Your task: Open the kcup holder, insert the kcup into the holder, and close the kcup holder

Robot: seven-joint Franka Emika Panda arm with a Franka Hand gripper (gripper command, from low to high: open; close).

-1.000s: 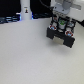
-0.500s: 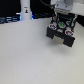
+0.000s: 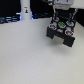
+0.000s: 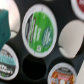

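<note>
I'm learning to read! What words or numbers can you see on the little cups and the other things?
None can be read.
Green kcup lid: white marks, too blurred.
Other pod lids in the kcup holder: print too blurred.
White column: a black mark, too small to read.

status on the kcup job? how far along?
Done: kcup holder looks open, its pod slots exposed in the wrist view. In hand: arm sits over it, a green-topped kcup close below; pincer state unclear. Left: confirm the pod is seated, then close the holder.
</note>
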